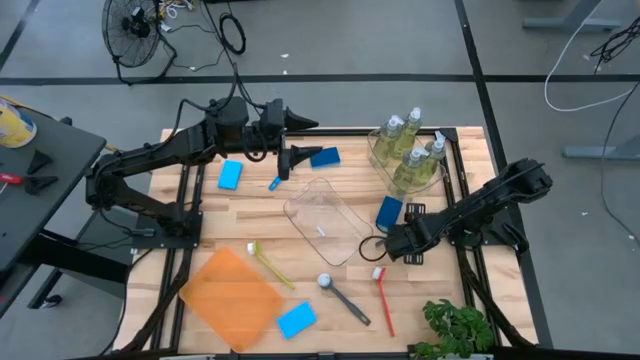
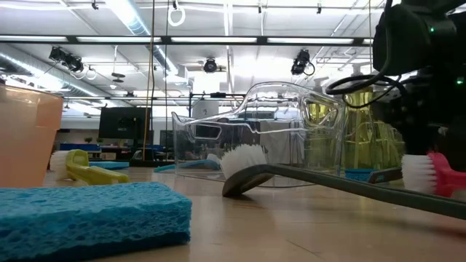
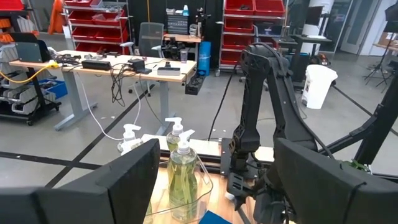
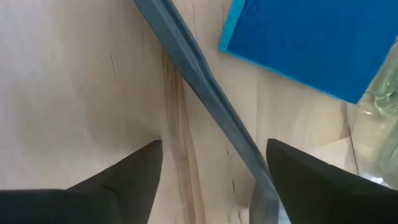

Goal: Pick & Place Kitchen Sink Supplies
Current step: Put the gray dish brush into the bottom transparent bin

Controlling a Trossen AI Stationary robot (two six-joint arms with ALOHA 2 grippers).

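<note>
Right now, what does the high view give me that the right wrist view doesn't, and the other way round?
Only the high view shows the whole layout: the orange tray, the empty clear tub, the soap bottles in a second tub, the red brush and the left pincer. Only the right wrist view shows the right pincer open, straddling a grey strip on the wood. Both show the blue sponge beside it.

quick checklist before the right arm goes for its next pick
1. Right gripper low over the table by the empty clear tub's corner: ok.
2. Right fingers apart, nothing between them but a grey strip on the wood: ok.
3. Blue sponge close by, lying flat and free: ok.
4. Which item it is targeting, sponge or red brush: cannot tell.
5. Left gripper open, raised at the far side, out of the way: ok.
</note>
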